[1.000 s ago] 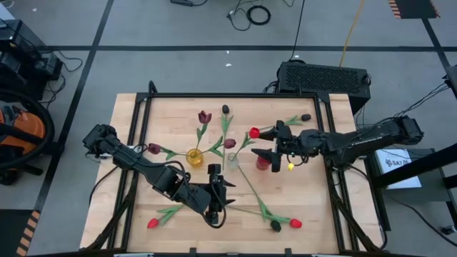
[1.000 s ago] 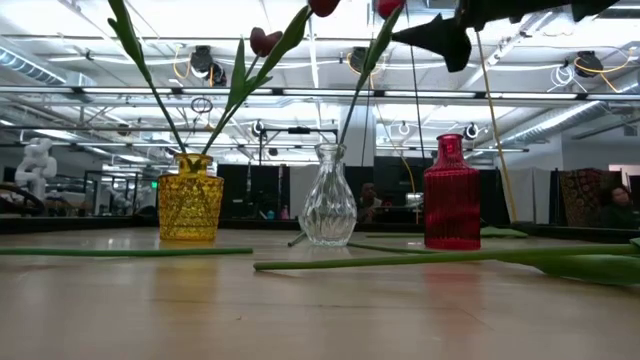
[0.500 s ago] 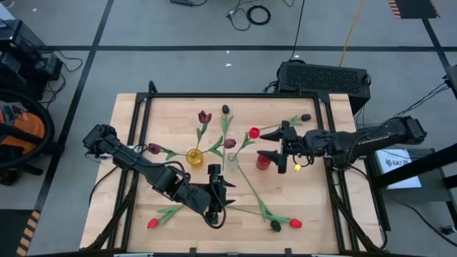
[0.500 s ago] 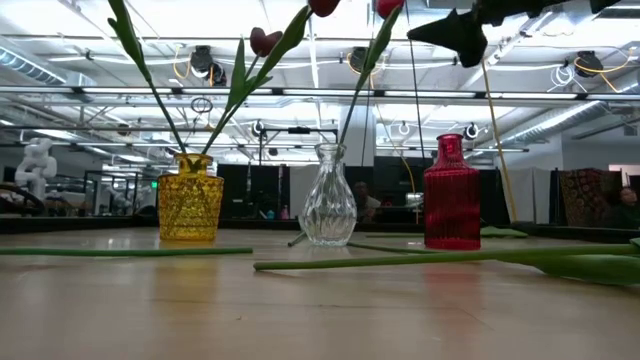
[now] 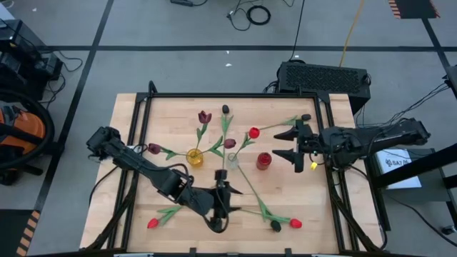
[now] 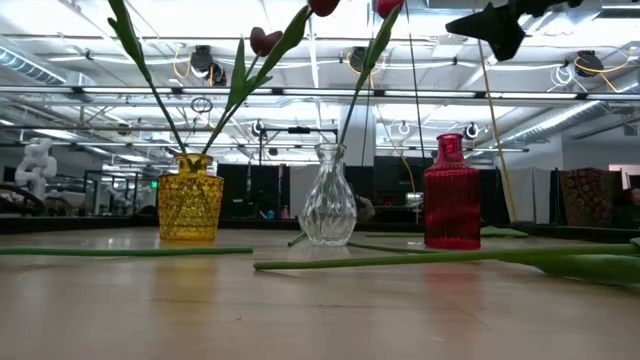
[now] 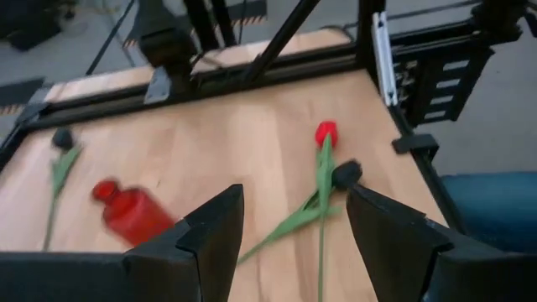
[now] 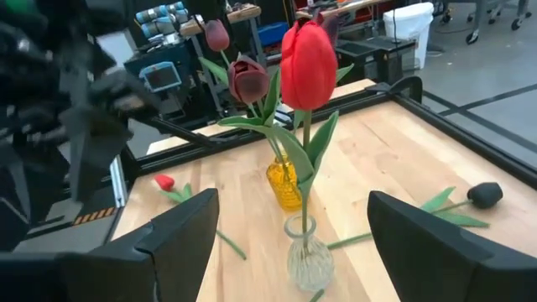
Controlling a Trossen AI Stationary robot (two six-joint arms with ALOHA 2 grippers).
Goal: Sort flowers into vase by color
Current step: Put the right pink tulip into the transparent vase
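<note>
- Far left of the light wooden worktop [image 5: 136, 107], near the front edge, a bright red tulip with green leaves [image 5: 153, 223] lies flat.
- Further back on that side there's a dark maroon tulip [image 5: 154, 148], its stem running toward the yellow cut-glass vase [image 5: 194, 157].
- That yellow vase has several stems in it; another maroon head [image 5: 205, 116] and a near-black head [image 5: 226, 109] spread out above it in the high view, though I can't tell exactly which stem goes where.
- The left pincer [image 5: 221, 203] hovers high over the front middle of the worktop, fingers spread wide, holding nothing. A long green stem lies just beside it.
- The clear glass bud vase [image 5: 231, 160] is next to the yellow one and has a bright red tulip standing in it [image 8: 308, 63], roughly upright.
- The dark red ribbed glass bottle vase [image 5: 263, 161] is just right of the clear one. Can't see any stem in it.
- Front right: a red tulip on its side [image 5: 295, 223] with a near-black tulip head [image 5: 275, 226] right beside it.
- The right pincer [image 5: 293, 145] hovers up off the worktop just right of the red vase, wide open and empty.
- Back right, one more near-black tulip with a leafy stem [image 5: 305, 117] lies flat.
</note>
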